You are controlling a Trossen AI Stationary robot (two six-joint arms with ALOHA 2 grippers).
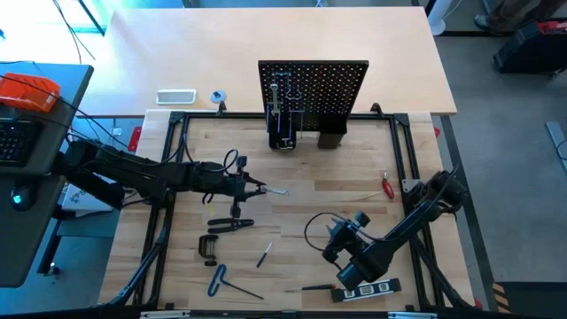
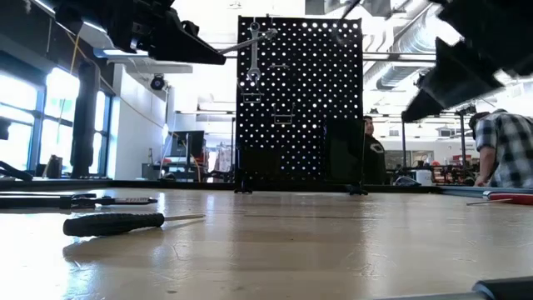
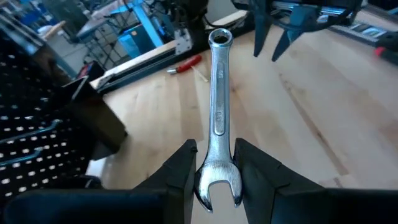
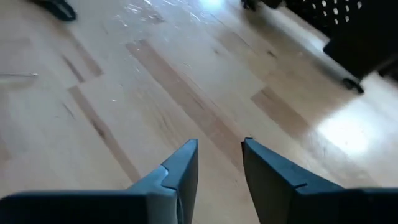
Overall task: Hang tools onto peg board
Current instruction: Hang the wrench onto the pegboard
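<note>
- Seen from above, the left gripper (image 1: 257, 188) reaches across the table (image 1: 301, 159), clamping a wrench (image 1: 276, 190) short of the peg board (image 1: 313, 89).
- Its wrist view alone shows the fingers (image 3: 180, 171) pinching the wrench's (image 3: 219, 112) open-jawed end.
- The right gripper (image 4: 219, 163), parted and empty, hovers over bare wood.

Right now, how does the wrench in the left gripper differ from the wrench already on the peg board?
The held wrench is clamped between the left gripper's fingers above the table; the hung wrench sits on the peg board, touched by no gripper. The held wrench is gripped near its open-jaw end, ring end pointing away; the hung wrench stands upright, which end is up being too small to tell. Both are silver.
</note>
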